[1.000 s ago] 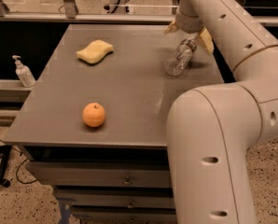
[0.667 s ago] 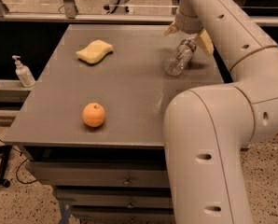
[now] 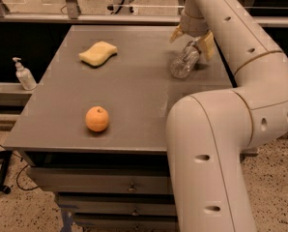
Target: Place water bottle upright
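Note:
The water bottle (image 3: 183, 63) is clear ribbed plastic and lies tilted on the grey table (image 3: 134, 95) at its far right, with its base end toward me. My gripper (image 3: 190, 41) reaches down over the bottle's far end. Its two tan fingers (image 3: 207, 44) stand apart on either side of the bottle, with table showing between the left finger and the bottle. The bottle's cap end is hidden by the gripper. An orange fruit (image 3: 97, 119) sits near the table's front left.
A yellow sponge (image 3: 98, 53) lies at the far left of the table. A small white pump bottle (image 3: 23, 74) stands on a lower ledge left of the table. My arm's large elbow (image 3: 216, 144) covers the table's front right. Drawers sit under the tabletop.
The elbow of my arm has shifted slightly to the left. The gripper and the bottle have hardly moved.

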You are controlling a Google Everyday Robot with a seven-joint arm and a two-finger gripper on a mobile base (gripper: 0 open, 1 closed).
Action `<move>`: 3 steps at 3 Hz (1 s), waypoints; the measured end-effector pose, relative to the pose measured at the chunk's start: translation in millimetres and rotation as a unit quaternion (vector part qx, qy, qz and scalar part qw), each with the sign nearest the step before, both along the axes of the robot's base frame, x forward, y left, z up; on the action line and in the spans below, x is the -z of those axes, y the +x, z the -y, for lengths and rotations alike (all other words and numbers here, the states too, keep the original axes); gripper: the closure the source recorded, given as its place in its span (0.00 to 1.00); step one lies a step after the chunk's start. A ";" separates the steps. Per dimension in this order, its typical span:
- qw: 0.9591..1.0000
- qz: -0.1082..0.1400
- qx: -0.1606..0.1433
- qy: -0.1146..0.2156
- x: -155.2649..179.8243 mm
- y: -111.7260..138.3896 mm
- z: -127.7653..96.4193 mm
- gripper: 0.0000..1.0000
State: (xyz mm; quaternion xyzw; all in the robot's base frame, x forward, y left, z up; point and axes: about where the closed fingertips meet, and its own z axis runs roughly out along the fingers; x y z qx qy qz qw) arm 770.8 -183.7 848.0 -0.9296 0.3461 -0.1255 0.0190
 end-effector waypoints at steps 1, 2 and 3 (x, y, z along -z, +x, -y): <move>1.000 -0.002 -0.002 0.009 1.9 1.1 -2.3 0.41; 1.000 -0.002 -0.005 0.015 0.5 1.6 -5.4 0.65; 0.999 -0.001 -0.006 0.038 -11.2 -4.4 -15.0 0.88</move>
